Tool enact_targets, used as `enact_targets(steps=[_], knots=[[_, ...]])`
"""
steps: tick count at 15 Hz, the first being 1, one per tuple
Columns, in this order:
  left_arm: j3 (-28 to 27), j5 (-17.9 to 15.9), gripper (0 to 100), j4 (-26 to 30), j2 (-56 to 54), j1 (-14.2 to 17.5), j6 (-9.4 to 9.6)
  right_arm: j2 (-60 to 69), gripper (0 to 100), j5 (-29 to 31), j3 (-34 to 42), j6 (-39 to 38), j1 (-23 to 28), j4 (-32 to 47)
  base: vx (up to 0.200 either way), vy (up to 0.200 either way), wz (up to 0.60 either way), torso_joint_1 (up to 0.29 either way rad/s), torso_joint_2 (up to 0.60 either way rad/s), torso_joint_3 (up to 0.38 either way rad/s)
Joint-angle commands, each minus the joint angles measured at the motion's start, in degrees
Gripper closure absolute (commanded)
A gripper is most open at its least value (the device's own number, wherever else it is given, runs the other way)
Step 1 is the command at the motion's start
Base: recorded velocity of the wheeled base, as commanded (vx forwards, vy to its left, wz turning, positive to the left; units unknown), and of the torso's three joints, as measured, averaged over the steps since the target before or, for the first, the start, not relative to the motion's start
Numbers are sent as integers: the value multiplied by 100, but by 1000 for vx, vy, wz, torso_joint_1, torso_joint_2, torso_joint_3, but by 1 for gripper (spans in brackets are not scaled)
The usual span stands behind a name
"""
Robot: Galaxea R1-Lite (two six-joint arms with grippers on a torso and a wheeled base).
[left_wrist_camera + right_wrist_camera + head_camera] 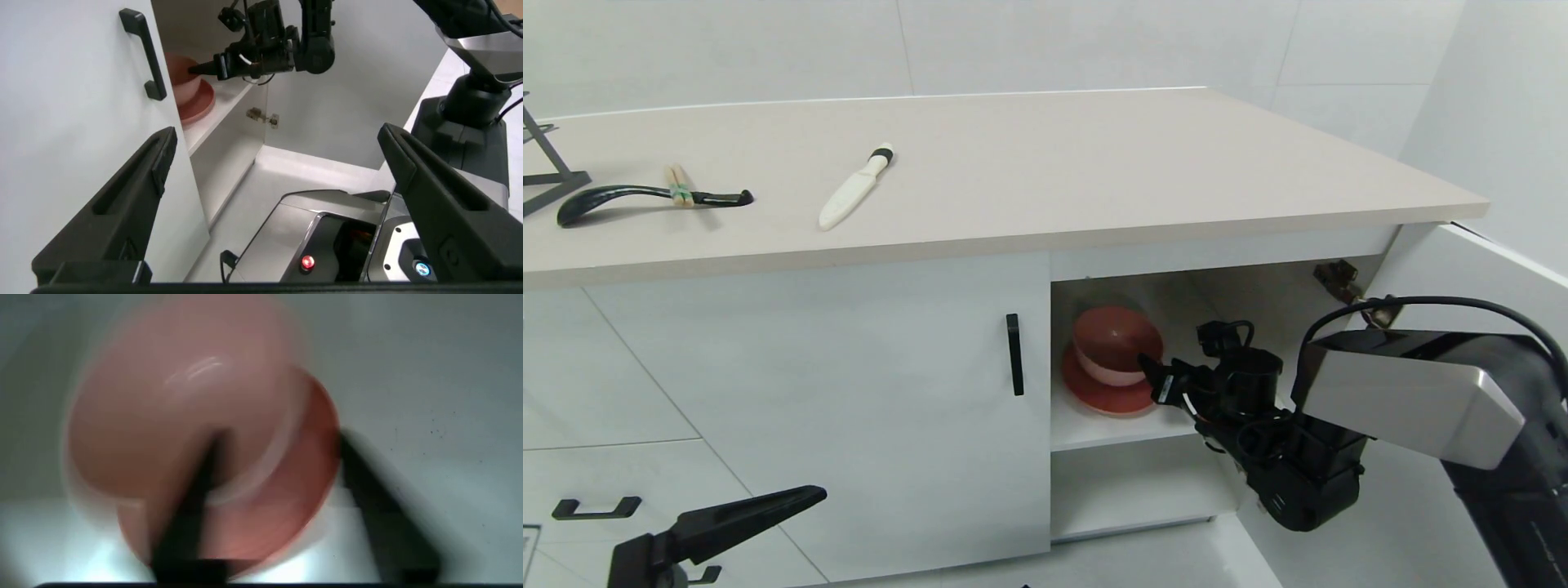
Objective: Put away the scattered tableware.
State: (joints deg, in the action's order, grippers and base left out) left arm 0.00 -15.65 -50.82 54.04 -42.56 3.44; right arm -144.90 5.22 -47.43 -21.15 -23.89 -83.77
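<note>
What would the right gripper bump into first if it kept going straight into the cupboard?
Most likely the red bowl, which sits on a red plate on the cupboard shelf. The open right gripper points right at it. The gap between them is hard to judge.

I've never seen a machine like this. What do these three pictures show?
It is a two-armed robot. The big picture comes from a camera on its head; the other two from cameras on its wrists, looking along each arm's jaws. On the beige countertop lie a black ladle, a pair of wooden chopsticks and a white knife. Inside the open white cabinet, a red bowl sits on a red plate. The right arm is there too, jaws apart by the bowl; nothing is clearly held. The left arm hangs low, jaws open and empty.
</note>
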Motion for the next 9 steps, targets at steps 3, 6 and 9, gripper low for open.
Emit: enact_targets(steps=[3, 6, 9], knots=[[0, 1, 0, 2, 19, 2, -1, -12, 0, 6, 6, 23, -1, -271, 0, 0, 0, 0, 0, 0], [0, 1, 0, 2, 19, 2, -1, 5, 0, 6, 191, 568, -19, -623, 0, 0, 0, 0, 0, 0], [0, 1, 0, -7, 19, 11, -1, 418, 0, 146, 665, 595, -230, -623, 0, 0, 0, 0, 0, 0]])
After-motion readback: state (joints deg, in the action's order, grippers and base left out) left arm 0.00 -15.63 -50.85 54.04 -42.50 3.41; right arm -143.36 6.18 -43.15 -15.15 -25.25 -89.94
